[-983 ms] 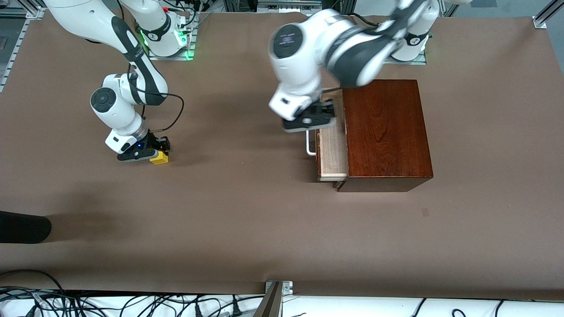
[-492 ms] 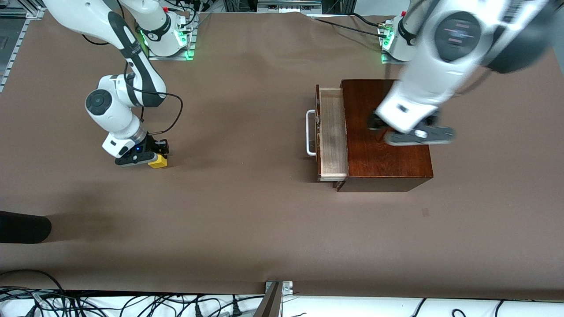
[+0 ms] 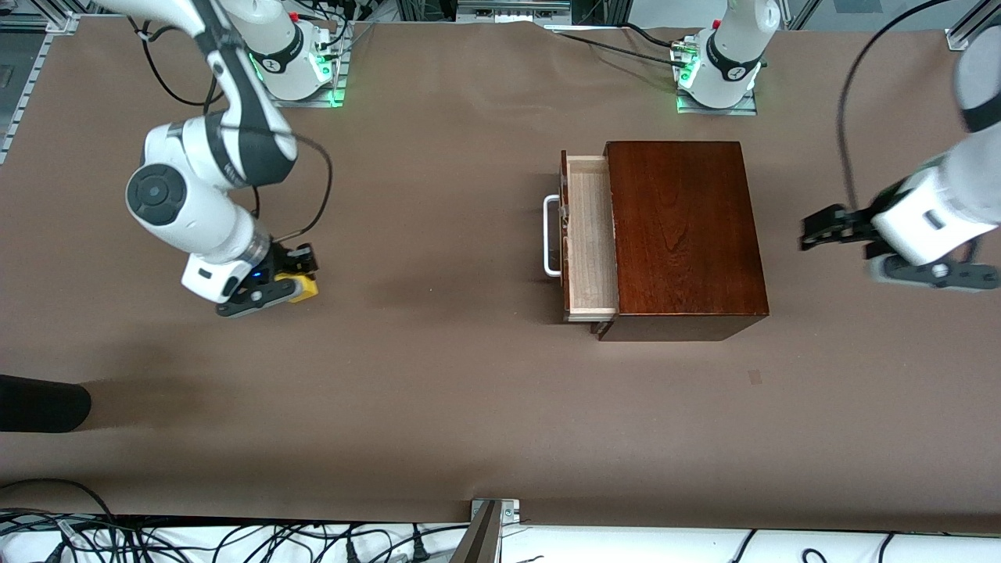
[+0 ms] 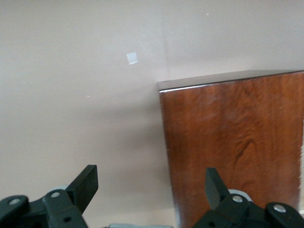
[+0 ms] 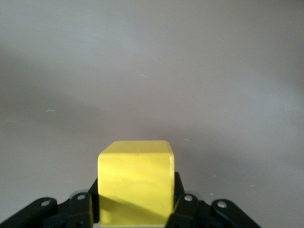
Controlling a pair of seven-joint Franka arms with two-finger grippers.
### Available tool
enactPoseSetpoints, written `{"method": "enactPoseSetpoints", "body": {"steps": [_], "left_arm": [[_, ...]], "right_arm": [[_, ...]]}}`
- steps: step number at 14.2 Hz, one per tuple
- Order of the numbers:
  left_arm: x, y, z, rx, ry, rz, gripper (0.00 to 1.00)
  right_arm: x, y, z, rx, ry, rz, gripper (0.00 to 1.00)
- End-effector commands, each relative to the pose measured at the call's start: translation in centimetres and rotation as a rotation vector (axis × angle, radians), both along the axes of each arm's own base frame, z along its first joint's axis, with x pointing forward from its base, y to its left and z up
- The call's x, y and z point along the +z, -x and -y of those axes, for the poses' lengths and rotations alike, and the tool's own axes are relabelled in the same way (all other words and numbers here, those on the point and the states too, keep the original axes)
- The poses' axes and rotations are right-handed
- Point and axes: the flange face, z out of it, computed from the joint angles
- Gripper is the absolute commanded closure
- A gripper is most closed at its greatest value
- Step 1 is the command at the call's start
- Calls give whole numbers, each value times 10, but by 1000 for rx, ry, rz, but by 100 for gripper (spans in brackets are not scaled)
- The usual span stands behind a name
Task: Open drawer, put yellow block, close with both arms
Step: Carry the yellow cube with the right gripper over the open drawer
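Over the table (image 3: 438,407), right fingers (image 5: 183,209) apparently clamp yellow block (image 5: 135,187).

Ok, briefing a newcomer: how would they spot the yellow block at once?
Start at the wooden box with its open drawer, then look toward the right arm's end of the table. There the right gripper holds the yellow block, the only bright yellow thing in sight.

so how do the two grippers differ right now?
The right gripper is shut on the yellow block, toward the right arm's end of the table; the left gripper holds nothing. The left gripper's fingers are spread open, while the right gripper's fingers clamp the block's sides. The left gripper is past the wooden box, away from the open drawer. Both are black, two-fingered.
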Motion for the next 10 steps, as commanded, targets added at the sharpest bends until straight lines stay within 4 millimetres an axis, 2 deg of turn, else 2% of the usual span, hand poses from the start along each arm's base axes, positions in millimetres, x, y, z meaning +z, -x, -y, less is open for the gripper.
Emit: {"method": "enactPoseSetpoints", "body": {"steps": [1,2,3,4,5,7,8,10], "left_arm": [[15,45,-5,-30,-1,134,0],[15,56,-7,-28,-3,176,0],[12,59,-5,-35,-2,178,0],[11,61,0,-28,-2,163,0],[10,63,-4,-20,-5,126,0],[16,59,-1,-23,-9,118,0],[17,58,0,-23,-7,120,0],[17,58,1,-24,-7,118,0]], "right_arm": [[40,7,-77,124,-20,9,100],[46,18,-106,172,-27,27,100],[52,32,-145,233,-37,46,100],[60,50,-191,312,-44,73,100],[70,60,-228,365,-57,96,100],[72,74,-274,433,-77,112,100],[71,88,-301,476,-88,121,100],[67,110,-344,550,-106,139,100]]}}
